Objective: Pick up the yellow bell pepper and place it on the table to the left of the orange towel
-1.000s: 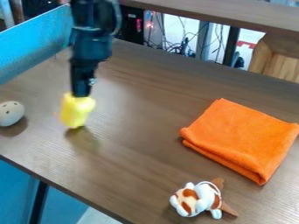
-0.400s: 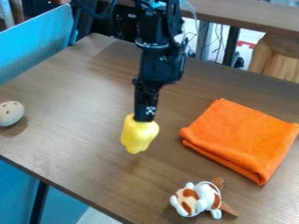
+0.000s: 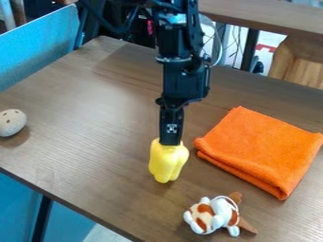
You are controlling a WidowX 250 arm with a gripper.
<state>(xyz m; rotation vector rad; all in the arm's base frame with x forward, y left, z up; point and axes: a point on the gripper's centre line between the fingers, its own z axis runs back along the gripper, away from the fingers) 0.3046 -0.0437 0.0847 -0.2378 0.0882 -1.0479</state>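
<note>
The bell pepper (image 3: pixel 165 165) was plain bright yellow beneath the black gripper (image 3: pixel 170 142), whose small marker (image 3: pixel 172 128) bore a black-and-white pattern. The folded cloth (image 3: pixel 260 150) was solid orange, and the stuffed animal (image 3: pixel 222 210) was white with rusty brown patches and tan-brown parts at one end. The tabletop (image 3: pixel 95 123) was brown with fine streaked grain, the ball (image 3: pixel 12 124) pale beige with dark spots, and the panel (image 3: pixel 38 47) light blue.
</note>
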